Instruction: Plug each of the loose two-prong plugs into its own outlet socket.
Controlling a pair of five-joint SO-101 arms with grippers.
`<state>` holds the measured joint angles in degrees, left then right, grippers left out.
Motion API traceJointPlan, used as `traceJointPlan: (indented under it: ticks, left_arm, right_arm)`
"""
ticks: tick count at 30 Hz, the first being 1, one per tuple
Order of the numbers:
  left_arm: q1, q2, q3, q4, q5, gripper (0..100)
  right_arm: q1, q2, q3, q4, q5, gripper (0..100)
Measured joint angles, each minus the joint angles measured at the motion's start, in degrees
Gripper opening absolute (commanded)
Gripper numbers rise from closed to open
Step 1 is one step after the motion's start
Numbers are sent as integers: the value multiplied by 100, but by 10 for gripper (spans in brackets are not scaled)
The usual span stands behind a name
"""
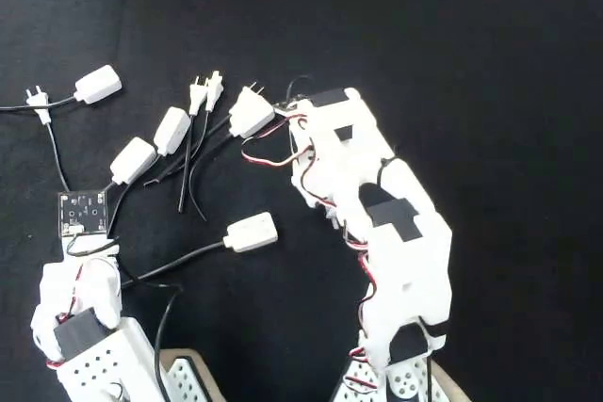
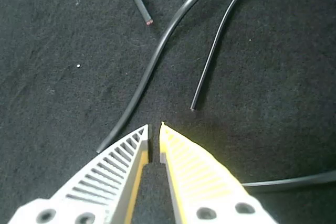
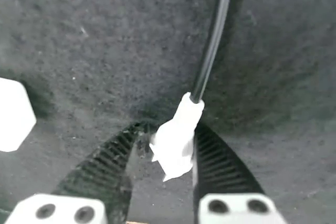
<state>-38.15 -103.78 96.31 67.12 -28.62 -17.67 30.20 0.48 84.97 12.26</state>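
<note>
Plug (image 3: 176, 142) along right gripper (image 3: 169, 132), cord (image 3: 212, 40) outward

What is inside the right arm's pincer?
A small white plug sits between the fingers of the right pincer, its black cord running away. Its prongs are in view.

Soft, even light from overhead, and the black cloth (image 1: 509, 82) just soaks it up. In the high view the white arm shells (image 1: 407, 242) and outlet sockets (image 1: 252, 232) glare almost to flat white. In the right wrist view the two-prong plug (image 3: 176, 142) glows bright, with a murky shadow pooled around it. In the left wrist view the cable (image 2: 157, 61) carries only a thin sheen.
</note>
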Motion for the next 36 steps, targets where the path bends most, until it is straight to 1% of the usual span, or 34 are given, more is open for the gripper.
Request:
traceJointPlan:
  ticks: [2, 5, 9, 12, 17, 21, 23, 26, 30, 32, 34, 35, 36]
  left_arm:
    - [0, 0, 0, 0, 0, 53]
    - [0, 0, 0, 0, 0, 53]
    - [0, 0, 0, 0, 0, 54]
    - [0, 0, 0, 0, 0, 54]
    - [0, 0, 0, 0, 0, 54]
    - [0, 0, 0, 0, 0, 54]
    - [0, 0, 0, 0, 0, 54]
    - [0, 0, 0, 0, 0, 54]
    - [0, 0, 0, 0, 0, 54]
    - [0, 0, 0, 0, 0, 54]
    - [0, 0, 0, 0, 0, 54]
    - [0, 0, 0, 0, 0, 54]
    - [0, 0, 0, 0, 0, 54]
  right_arm:
    - [-9, 26, -167, 229, 18, 58]
    - [0, 26, -352, 475, 176, 50]
    - [457, 26, -651, 527, 255, 26]
    - [826, 26, -835, 563, 466, 21]
    - [870, 158, -809, 475, 651, 28]
    - [651, 501, -809, 457, 905, 135]
    - [527, 668, -932, 615, 949, 190]
    - [281, 941, -1301, 958, 993, 218]
    - [237, 1433, -2031, 1389, 993, 177]
    - [237, 1662, -2365, 1451, 993, 118]
    - [281, 1793, -2558, 1451, 993, 36]
    - [308, 1820, -2611, 1451, 993, 18]
    - [325, 1855, -2646, 1451, 993, 21]
